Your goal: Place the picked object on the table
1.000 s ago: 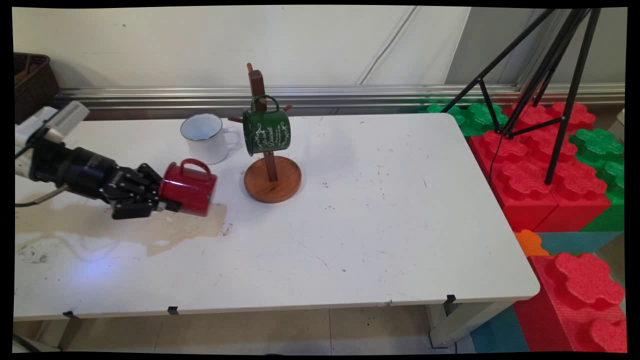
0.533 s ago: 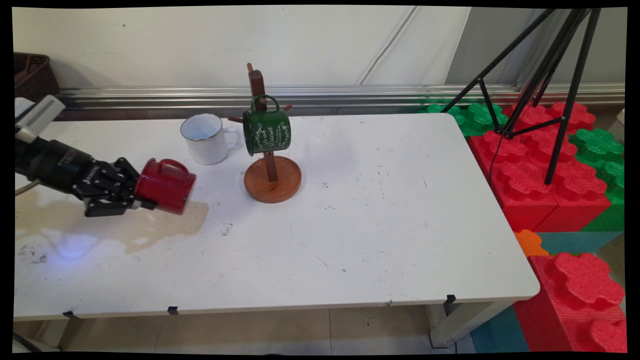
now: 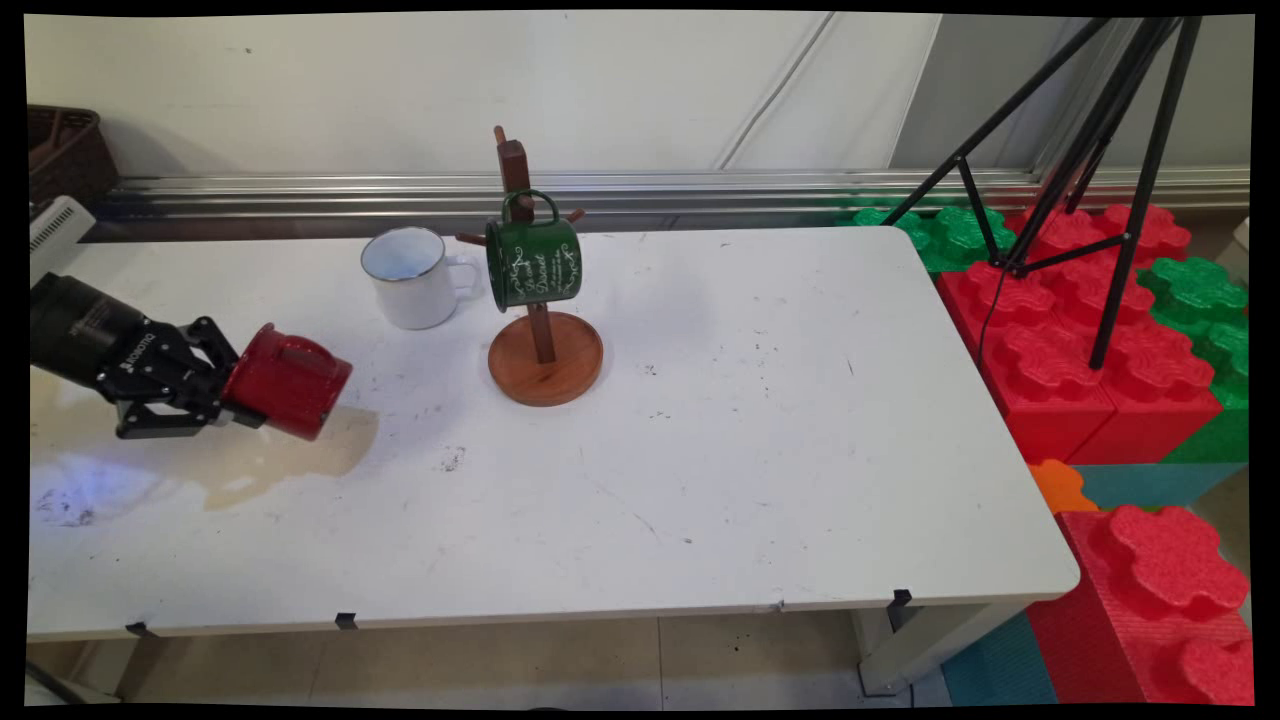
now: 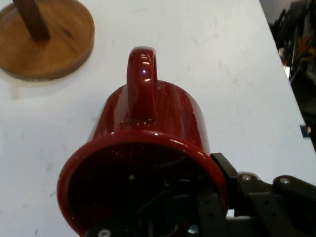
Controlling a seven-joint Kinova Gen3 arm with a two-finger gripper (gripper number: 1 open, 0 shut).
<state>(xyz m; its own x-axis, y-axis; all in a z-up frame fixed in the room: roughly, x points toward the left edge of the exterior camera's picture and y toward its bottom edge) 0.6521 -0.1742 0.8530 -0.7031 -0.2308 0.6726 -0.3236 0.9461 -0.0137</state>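
- Pincer [image 3: 235, 400]: black, at the left side of the tabletop [image 3: 760, 440], clamped on the rim of a red mug [image 3: 287, 381]; in the hand view one finger lies outside the rim and the linkage shows through the mug's mouth
- Red mug: held on its side above the tabletop, mouth toward the pincer, base pointing right toward the middle of the tabletop; in the hand view its handle [image 4: 142, 81] faces up
- Shadow of the arm and mug: a tan patch on the tabletop directly beneath and left of the held mug
- White enamel mug [image 3: 410, 277]: upright near the far edge, handle pointing right, well apart from the red mug
- Wooden mug tree [image 3: 540, 340]: round base on the tabletop just right of the white mug, post upright
- Green mug [image 3: 533, 262]: hanging by its handle from a peg of the mug tree, white lettering on its side
- Off the tabletop, right: black tripod [image 3: 1090, 150] standing on red and green foam blocks [image 3: 1080, 340]
- Far left: dark basket [image 3: 60, 150] against the wall
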